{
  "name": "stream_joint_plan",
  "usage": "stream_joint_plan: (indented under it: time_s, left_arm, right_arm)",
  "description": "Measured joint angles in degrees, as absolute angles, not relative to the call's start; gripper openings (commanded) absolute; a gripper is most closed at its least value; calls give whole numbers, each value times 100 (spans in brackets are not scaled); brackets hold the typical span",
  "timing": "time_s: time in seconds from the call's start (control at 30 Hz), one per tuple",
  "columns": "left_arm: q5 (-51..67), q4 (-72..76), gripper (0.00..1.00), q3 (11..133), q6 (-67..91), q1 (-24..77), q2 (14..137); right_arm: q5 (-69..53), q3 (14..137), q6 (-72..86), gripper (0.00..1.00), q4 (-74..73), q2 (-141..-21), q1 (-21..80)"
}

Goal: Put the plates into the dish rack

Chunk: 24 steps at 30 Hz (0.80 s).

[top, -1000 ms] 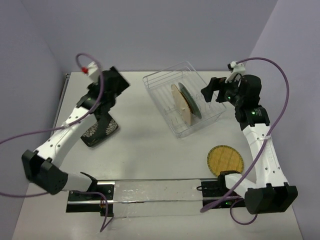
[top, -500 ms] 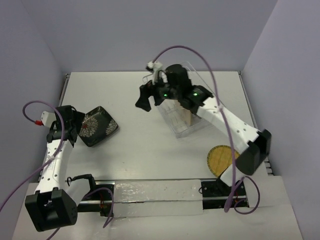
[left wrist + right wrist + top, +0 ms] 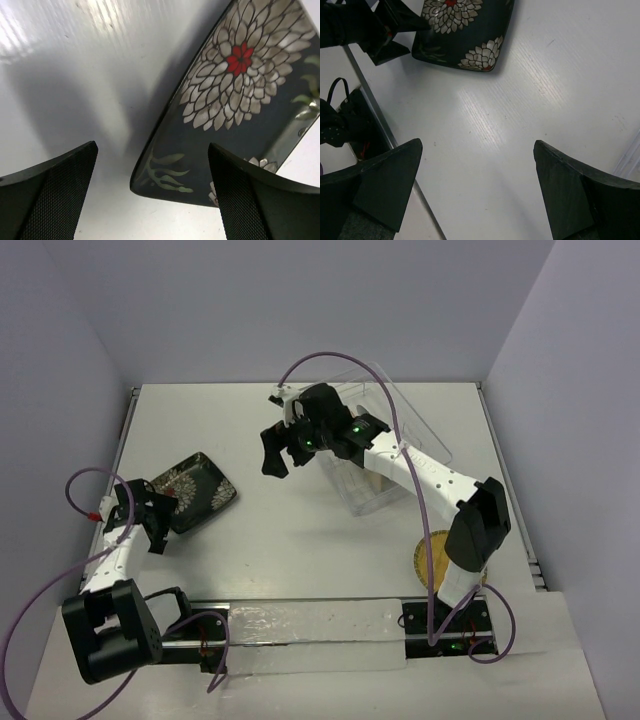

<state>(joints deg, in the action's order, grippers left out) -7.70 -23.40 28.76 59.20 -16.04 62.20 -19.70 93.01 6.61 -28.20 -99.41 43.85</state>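
Observation:
The black square plate with white flowers lies flat at the table's left. My left gripper is open at its near-left corner, which sits between the fingers without touching them. My right gripper hangs open and empty over bare table, just right of that plate. The right arm crosses over the wire dish rack, hiding most of it and what stands inside. A tan woven round plate lies flat at the near right, partly behind that arm.
A shiny rail with the arm bases runs along the near edge. Purple cables loop above both arms. The left gripper shows at the top left of the right wrist view. Walls close in the table's far side.
The right arm swung from the rack's right side across it to the left. The left arm drew back from beyond the black plate to its near-left corner. Both grippers stayed open.

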Motion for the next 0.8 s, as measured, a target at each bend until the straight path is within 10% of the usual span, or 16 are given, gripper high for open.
stream_joint_plan:
  time_s: [0.23,0.8]
  left_arm:
    - [-292,-1529,92,2409,5861,-1629,6109]
    - [115,-93,31,1869,5903,-1647,6532]
  right_arm:
    - [-1976,9386,665,100,-2797,-10161,4383]
    - [-2148,9455,1025,99,-2749,-10818,4383]
